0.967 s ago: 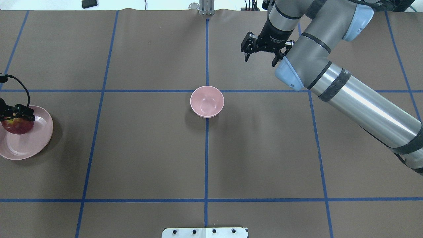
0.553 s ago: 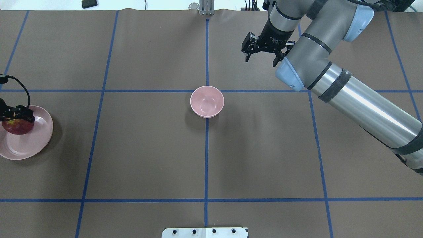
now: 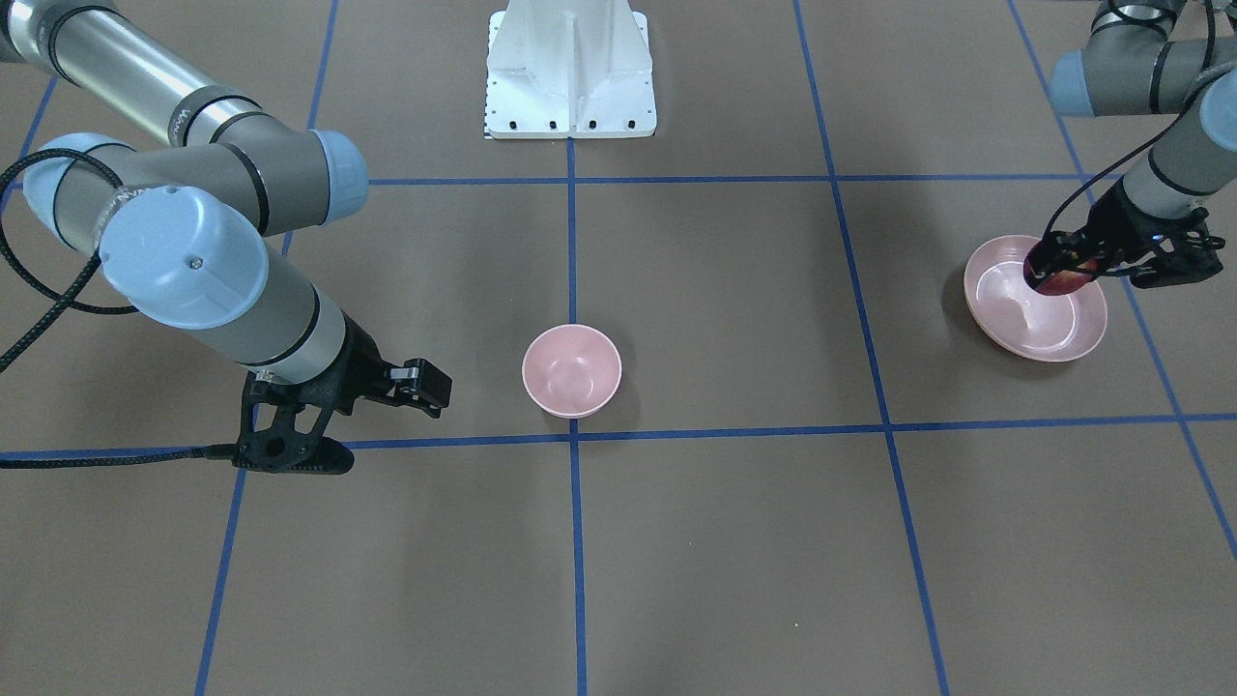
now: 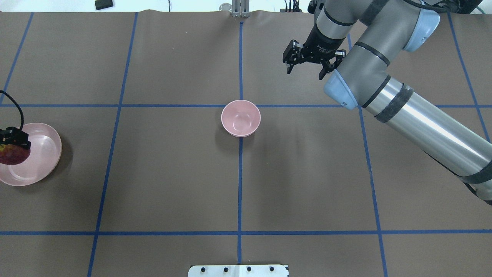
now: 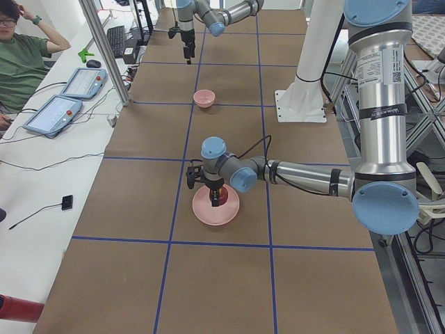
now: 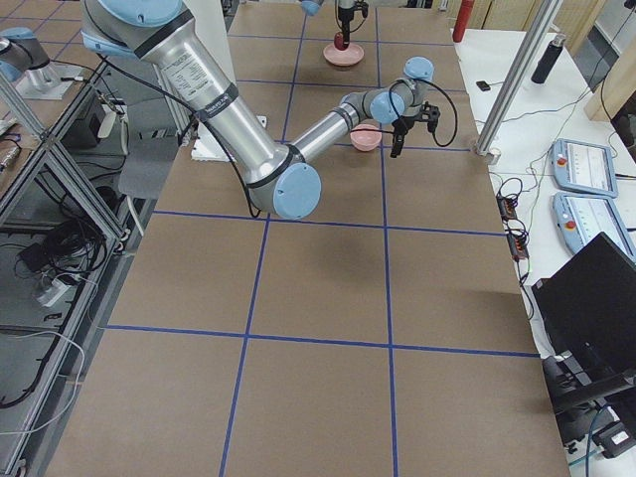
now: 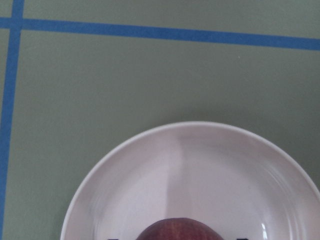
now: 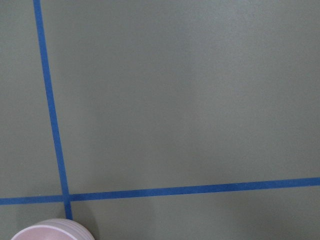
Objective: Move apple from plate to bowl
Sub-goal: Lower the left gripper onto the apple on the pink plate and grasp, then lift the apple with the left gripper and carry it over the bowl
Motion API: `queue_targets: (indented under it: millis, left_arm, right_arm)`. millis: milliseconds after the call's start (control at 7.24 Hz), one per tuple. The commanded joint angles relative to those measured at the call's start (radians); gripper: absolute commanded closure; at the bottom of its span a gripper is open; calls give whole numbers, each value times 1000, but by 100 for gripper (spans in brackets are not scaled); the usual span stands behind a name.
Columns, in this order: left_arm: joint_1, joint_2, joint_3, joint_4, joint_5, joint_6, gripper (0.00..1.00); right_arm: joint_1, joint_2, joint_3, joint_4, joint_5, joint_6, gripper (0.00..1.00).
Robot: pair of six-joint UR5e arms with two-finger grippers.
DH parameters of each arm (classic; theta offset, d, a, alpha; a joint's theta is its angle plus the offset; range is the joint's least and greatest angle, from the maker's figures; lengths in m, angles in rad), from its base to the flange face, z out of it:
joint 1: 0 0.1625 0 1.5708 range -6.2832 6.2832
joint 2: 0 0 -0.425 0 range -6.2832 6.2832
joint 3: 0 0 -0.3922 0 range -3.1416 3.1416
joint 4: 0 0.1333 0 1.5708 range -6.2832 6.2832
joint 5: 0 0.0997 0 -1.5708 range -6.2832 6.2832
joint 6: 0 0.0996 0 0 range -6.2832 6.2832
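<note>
Apple [image 4: 15, 156] in left pincer [image 3: 1063, 274], yellow uppermost

1. One apple [image 3: 1063, 282], dark red.
2. One plate [image 3: 1049, 340], wide, shallow, pale pink.
3. One bowl [image 3: 571, 371], small, deep, pale pink.
4. Two robot arms: left arm [image 5: 306, 177], right arm [image 4: 423, 123].
5. Two two-finger grippers: left gripper [image 3: 1061, 269], right gripper [image 4: 306, 73].
6. One white base mount [image 3: 570, 68].
7. Two control tablets on the side bench: near tablet [image 5: 50, 115], far tablet [image 5: 82, 82].
8. One person [image 5: 21, 66], in green.
9. One table [image 4: 173, 173], brown, taped in blue.
</note>
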Motion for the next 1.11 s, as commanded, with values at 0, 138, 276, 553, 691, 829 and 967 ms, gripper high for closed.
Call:
queue_targets:
  millis: [0, 138, 276, 553, 691, 829, 967]
  left_arm:
    - [1, -193, -152, 369, -5, -9, 100]
    - [12, -348, -140, 512, -2, -51, 100]
    - [53, -479, -102, 559, 0, -146, 100]
    - [157, -742, 49, 548, 0, -405, 100]
    - [196, -827, 108, 539, 1, -455, 100]
    - [217, -916, 198, 465, 53, -524, 100]
    - [255, -979, 296, 377, 102, -585, 100]
  right_arm:
    - [2, -29, 28, 0, 3, -1, 0]
    - [5, -45, 37, 2, 3, -3, 0]
    - [8, -51, 45, 3, 0, -4, 0]
    - [32, -149, 136, 3, -8, -66, 0]
    - [59, -169, 140, 3, -3, -95, 0]
    - [83, -192, 140, 2, -1, -142, 0]
    - [105, -213, 138, 3, -1, -184, 0]
